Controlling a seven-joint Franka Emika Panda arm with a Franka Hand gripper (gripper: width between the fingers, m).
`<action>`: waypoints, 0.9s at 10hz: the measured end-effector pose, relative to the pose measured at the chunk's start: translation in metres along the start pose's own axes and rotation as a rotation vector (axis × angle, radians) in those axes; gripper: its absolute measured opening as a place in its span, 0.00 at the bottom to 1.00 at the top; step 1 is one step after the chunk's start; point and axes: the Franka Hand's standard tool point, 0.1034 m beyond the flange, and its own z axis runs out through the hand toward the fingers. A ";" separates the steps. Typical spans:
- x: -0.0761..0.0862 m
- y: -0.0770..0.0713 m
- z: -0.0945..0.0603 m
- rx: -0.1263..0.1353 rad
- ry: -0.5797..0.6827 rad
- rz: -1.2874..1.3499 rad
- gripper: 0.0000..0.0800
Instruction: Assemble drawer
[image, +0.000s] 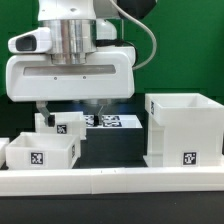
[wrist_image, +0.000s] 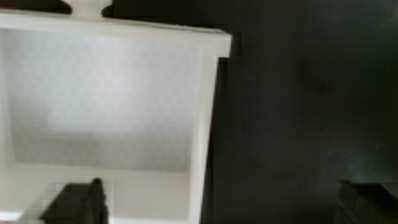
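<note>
My gripper (image: 68, 108) is open wide and holds nothing. It hangs just above a small white knobbed tray (image: 62, 123) at the exterior view's left. In the wrist view this tray (wrist_image: 107, 100) fills one side, with its knob (wrist_image: 86, 8) at the far edge. One fingertip (wrist_image: 75, 200) is over the tray's inside and the other (wrist_image: 370, 200) is over the black table, so the gripper (wrist_image: 222, 203) straddles one tray wall. A second tagged tray (image: 40, 150) stands behind the first. The large open casing (image: 183, 130) stands at the exterior view's right.
The marker board (image: 112, 122) lies flat behind, between the trays and the casing. A long low white border rail (image: 110, 178) runs along the front of the black table.
</note>
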 end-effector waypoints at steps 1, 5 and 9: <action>0.000 0.001 0.002 -0.002 0.001 -0.001 0.81; -0.010 0.011 0.045 -0.036 0.012 0.002 0.81; -0.018 0.008 0.063 -0.047 0.011 -0.003 0.81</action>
